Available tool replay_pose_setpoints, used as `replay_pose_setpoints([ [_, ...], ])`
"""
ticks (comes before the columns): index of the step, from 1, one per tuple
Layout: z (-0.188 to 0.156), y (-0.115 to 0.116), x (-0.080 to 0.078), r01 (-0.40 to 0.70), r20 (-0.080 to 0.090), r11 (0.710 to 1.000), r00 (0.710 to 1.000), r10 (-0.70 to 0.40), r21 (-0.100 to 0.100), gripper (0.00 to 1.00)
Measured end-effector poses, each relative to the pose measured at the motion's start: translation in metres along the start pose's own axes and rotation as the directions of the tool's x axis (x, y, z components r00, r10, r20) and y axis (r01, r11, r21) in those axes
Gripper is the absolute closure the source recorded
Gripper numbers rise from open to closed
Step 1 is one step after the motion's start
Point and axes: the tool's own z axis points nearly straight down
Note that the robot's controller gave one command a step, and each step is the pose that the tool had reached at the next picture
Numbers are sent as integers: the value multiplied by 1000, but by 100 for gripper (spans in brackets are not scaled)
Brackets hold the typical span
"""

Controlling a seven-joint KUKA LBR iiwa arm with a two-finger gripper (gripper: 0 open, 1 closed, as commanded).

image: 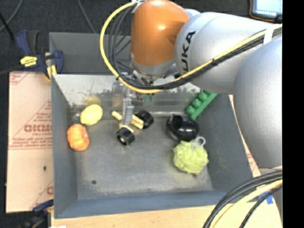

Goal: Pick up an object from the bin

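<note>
1. The arm [228,46] is the largest thing. It comes in from 3 o'clock and covers the far right corner of the bin.
2. The bin [142,184] is grey, and its floor is bare toward 6 o'clock.
3. The orange cover [154,30] sits on the wrist, at 12 o'clock over the back wall, with yellow and black cables looped around it.
4. The sponge [190,158] is lime green and fluffy and has a small loop. It lies at 4 o'clock from the bin's centre.
5. The green block [201,103] is ridged. It leans at 2 o'clock against the back wall, partly under the arm.
6. The black lump [182,128] is round and shiny. It lies between the block and the sponge, just beside the sponge.
7. The pumpkin [78,137] is orange and lies at 9 o'clock, by the left wall.
8. The lemon [91,114] is yellow. It is at 10 o'clock, just beside the pumpkin.
9. The black piece [125,136] is a pair of wheels joined to tan bars. It lies left of centre, at 10 o'clock.
10. The gripper [127,122] hangs straight down from the cover and is right at this black piece. I cannot tell whether it is released, clenched or grasping the piece.
</note>
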Motion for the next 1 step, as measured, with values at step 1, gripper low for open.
replay_pose_setpoints([
  [1, -6, -1, -1, -2, 8, 1000, 1000, 2, -1, 0],
])
